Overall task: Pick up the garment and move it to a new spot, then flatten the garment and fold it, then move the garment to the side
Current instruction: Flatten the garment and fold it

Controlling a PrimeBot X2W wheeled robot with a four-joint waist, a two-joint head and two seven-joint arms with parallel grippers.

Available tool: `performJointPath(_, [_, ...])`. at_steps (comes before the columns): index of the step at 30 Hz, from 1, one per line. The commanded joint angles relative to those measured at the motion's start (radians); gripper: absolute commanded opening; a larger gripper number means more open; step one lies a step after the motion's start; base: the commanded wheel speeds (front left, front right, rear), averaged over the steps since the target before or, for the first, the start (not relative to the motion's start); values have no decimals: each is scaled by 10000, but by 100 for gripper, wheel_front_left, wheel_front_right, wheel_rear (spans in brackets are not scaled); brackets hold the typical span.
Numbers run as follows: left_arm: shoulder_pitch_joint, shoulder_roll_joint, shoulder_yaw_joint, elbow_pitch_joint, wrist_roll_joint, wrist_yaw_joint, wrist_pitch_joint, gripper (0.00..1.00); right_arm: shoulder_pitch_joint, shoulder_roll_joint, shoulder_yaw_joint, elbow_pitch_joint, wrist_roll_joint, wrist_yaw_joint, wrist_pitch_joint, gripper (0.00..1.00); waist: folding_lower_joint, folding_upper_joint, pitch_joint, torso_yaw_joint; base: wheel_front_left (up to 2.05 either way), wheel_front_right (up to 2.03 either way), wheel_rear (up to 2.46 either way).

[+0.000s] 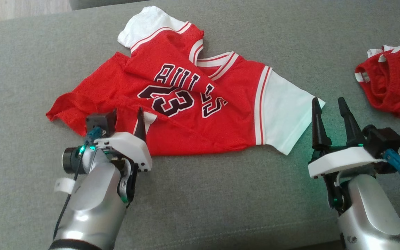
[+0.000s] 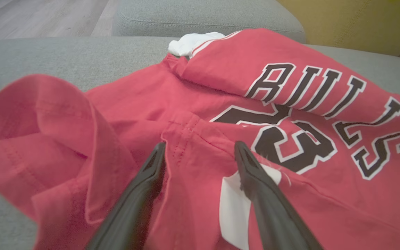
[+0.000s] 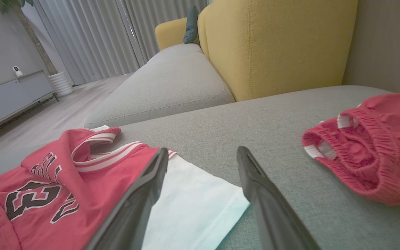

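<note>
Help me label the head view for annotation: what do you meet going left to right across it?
Jersey's hem corner → left gripper, jaws open over the fabric → 23 print → near white sleeve → right gripper, jaws open → red shorts.

This is a home living room. A red jersey (image 1: 221,114) lies on the wide grey sofa seat (image 3: 276,114), which has a yellow upholstered backrest (image 3: 276,45) and a teal cushion (image 3: 191,24) at its far end. Beyond it are a pale wood-plank floor (image 3: 64,107), full-length grey curtains (image 3: 92,38), a low sideboard (image 3: 12,95) carrying a small white camera (image 3: 17,71), and an indoor tree in a white ribbed pot (image 3: 61,83).
</note>
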Motion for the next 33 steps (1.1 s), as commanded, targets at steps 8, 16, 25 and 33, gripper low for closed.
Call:
performJointPath(8, [-581,179,252,-348,-270,-67,-124,0,-116,-36,231,-267,33,65,-38,100,0,0,94,26,0,0,0])
performJointPath(16, [-95,178,428,-1583,23,3,-124,0,35,-51,46,-235,-8,65,-38,100,0,0,-286,428,0,0,0])
performJointPath(25, [1687,178,603,-3741,105,226,-124,0,381,-22,-167,-200,-26,65,-38,100,0,0,-855,979,0,0,0])
performJointPath(33, [2741,178,1239,-3809,412,378,-124,100,438,-7,-10,-158,-105,65,-38,100,0,0,-923,989,0,0,0])
